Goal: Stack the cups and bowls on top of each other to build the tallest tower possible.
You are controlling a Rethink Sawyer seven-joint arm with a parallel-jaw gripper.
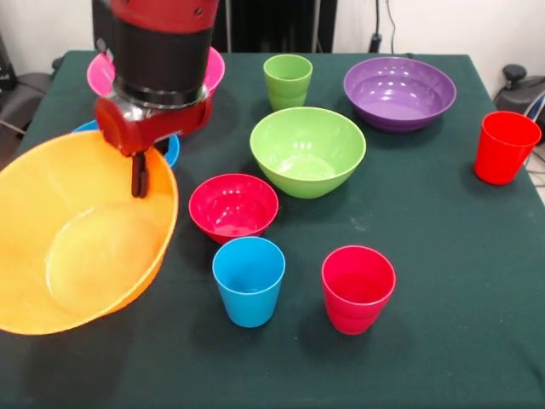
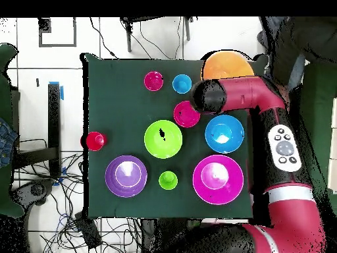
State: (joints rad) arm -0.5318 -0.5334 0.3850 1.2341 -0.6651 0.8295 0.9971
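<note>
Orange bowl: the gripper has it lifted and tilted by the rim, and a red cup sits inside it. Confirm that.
Not quite. The orange bowl is tilted with the gripper at its rim, but it is empty, as the front view shows. One red cup stands on the table, the other near the edge.

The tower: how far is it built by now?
Done: nothing looks stacked yet; the overhead view shows every bowl and cup standing alone, for example the pink bowl and the blue bowl. In hand: the gripper holds the tilted orange bowl by its rim. Left: all the stacking.
</note>
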